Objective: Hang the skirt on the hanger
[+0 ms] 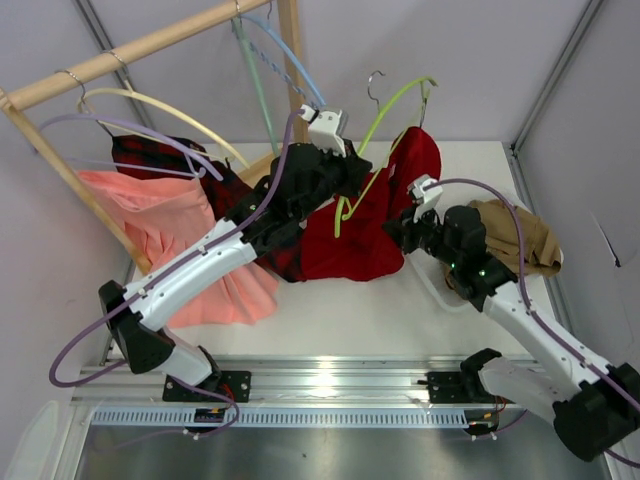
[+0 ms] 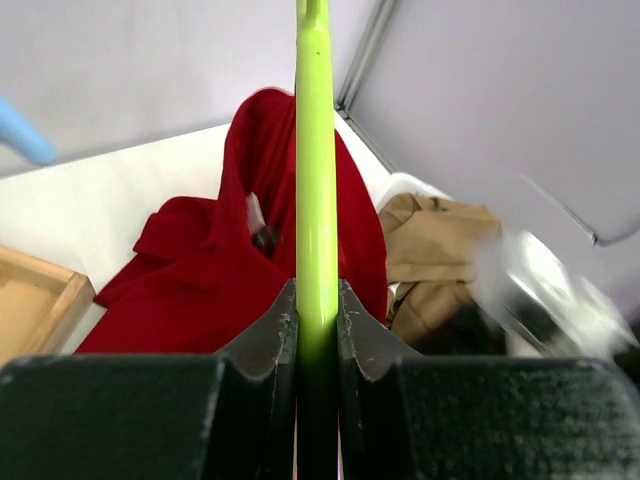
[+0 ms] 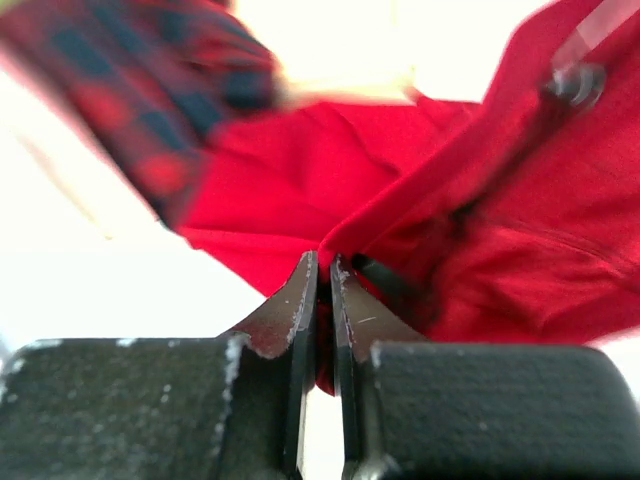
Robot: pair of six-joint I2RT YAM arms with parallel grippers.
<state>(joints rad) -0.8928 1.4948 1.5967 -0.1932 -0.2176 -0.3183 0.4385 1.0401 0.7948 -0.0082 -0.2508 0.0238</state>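
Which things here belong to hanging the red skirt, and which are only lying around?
Belong to the job:
red skirt, pinched by the right fingers
lime hanger, clamped in the left fingers

Just lying about:
plaid skirt
pink skirt
tan garment
light-blue hanger
cream hanger

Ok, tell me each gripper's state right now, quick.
Left gripper: closed on the hanger.
Right gripper: closed on a fold of the skirt.
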